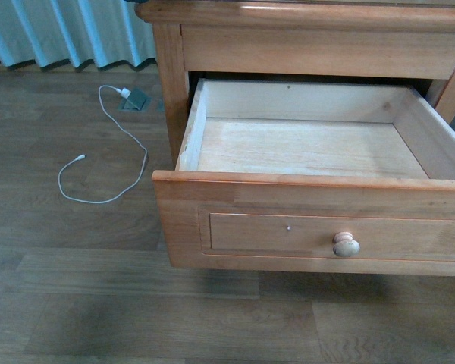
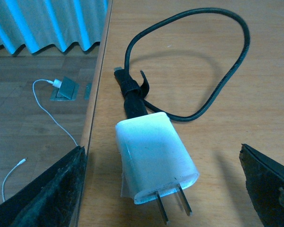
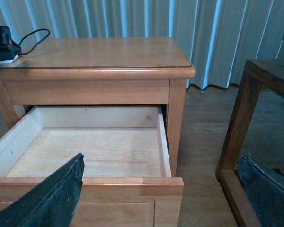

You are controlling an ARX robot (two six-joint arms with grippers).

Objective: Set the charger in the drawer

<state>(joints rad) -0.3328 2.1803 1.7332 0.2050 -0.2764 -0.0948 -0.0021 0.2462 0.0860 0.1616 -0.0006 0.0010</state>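
The drawer (image 1: 288, 196) stands pulled out, bare pale boards showing inside. The charger (image 2: 154, 158) lies on the nightstand's tabletop (image 2: 260, 127) near its edge. The left hand (image 2: 161, 189) hangs spread wide around it, not touching. The right hand (image 3: 158, 194) gapes before the drawer, holding nothing.

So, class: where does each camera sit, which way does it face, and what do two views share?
Front view: on the robot's body, looking down into the open drawer and at the floor; no arm shows.
Left wrist view: above the nightstand top, looking down at the charger; the open left gripper straddles it.
Right wrist view: before the nightstand, facing the drawer; the open right gripper frames the view.
Shared: front and left wrist views both show the white cable on the floor; front and right wrist, the drawer.
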